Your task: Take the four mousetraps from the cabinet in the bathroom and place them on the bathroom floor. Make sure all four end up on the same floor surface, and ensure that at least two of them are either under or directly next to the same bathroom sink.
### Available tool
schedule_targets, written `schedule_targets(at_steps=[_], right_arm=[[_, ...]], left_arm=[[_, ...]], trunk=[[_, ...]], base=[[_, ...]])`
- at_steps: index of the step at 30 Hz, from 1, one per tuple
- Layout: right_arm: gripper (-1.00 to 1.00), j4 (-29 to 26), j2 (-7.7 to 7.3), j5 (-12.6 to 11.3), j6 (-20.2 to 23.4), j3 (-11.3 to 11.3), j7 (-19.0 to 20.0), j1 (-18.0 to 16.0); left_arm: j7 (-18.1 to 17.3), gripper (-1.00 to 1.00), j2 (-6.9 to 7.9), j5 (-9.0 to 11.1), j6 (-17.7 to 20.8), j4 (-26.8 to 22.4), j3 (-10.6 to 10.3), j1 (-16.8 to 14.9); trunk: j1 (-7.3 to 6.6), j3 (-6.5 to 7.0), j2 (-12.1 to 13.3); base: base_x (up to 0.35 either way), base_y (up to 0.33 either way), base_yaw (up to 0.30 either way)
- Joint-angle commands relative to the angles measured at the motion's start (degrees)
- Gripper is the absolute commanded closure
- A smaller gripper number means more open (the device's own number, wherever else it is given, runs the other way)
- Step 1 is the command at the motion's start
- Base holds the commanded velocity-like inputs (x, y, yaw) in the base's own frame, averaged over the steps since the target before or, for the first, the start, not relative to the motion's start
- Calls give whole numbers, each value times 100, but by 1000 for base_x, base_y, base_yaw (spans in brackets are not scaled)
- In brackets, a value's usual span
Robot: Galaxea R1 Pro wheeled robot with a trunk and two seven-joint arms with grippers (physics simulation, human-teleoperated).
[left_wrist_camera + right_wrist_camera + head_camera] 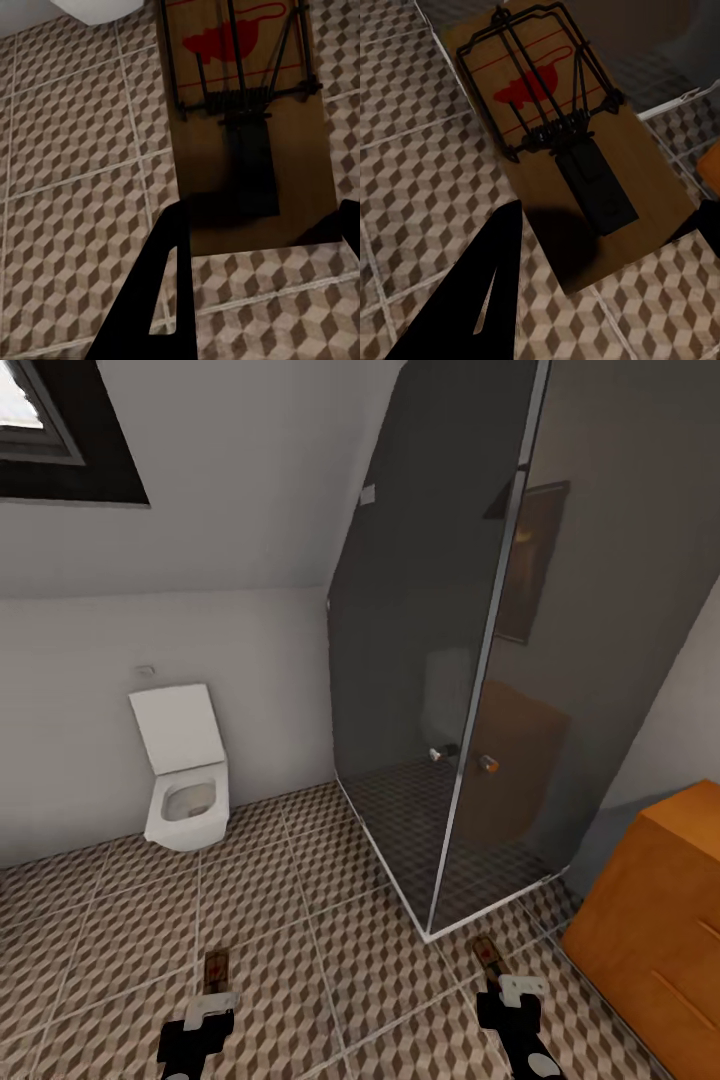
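While each arm holds one mousetrap (215, 968) lengthwise ahead in closed jaws, the bathroom floor (300, 930) lies directly below both.

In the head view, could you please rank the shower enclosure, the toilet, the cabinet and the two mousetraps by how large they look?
1. Shower enclosure, by far the largest.
2. Cabinet, though the frame edge cuts it off.
3. Toilet.
4. Left mousetrap and right mousetrap: they look alike, so I won't rank them.

Toilet (185, 775) far left, shower enclosure (470, 660) centre, cabinet (660, 920) right, two mousetraps (216, 967) in front.
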Motion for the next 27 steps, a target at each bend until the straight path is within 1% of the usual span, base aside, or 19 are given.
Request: schedule_targets(at_steps=[1, 27], right_arm=[[100, -1, -5, -56, -19, 48, -13, -4], [100, -1, -6, -55, -19, 48, -13, -3]], left_arm=[[26, 100, -4, -22, -10, 12, -24, -7], [22, 100, -12, -22, -10, 12, -24, -7]], trunk=[[4, -5, -12], [4, 182, -12]], base=[[0, 0, 218], [0, 0, 218]])
